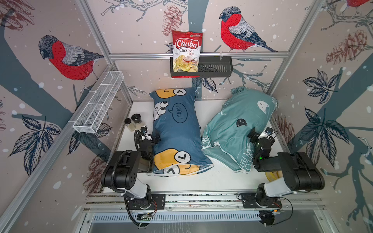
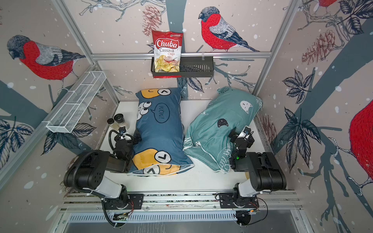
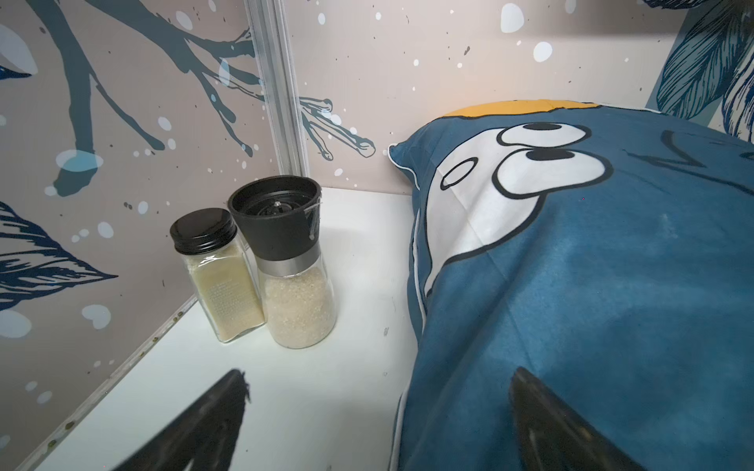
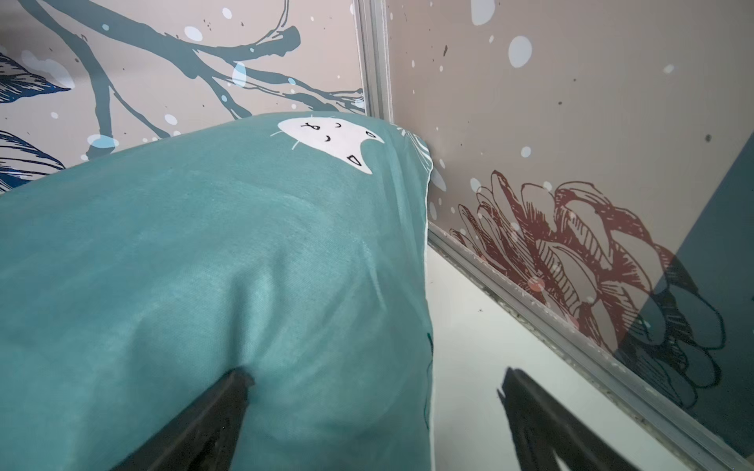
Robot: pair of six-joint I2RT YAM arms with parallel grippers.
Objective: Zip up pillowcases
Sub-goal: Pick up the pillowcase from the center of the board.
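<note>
Two pillowcases lie side by side on the white table [image 1: 212, 179]. The dark blue pillowcase [image 1: 177, 133] [image 2: 159, 133] [image 3: 591, 306] lies on the left, and its near end [image 1: 181, 168] gapes along a white zipper edge. The teal pillowcase [image 1: 232, 125] [image 2: 216, 127] [image 4: 204, 265] lies angled on the right. My left gripper [image 1: 152, 137] [image 2: 134, 136] [image 3: 379, 375] is open and straddles the blue one's left edge. My right gripper [image 1: 261, 133] [image 2: 241, 133] [image 4: 375, 374] is open, with one finger [image 4: 228, 391] denting the teal fabric and the other over the table.
A spice jar [image 3: 218, 277] and a grinder [image 3: 291, 265] stand at the table's left edge, close to my left gripper. A black basket [image 1: 214, 68] with a chips bag [image 1: 186, 51] hangs on the back wall. A white wire basket [image 1: 99, 102] hangs on the left wall.
</note>
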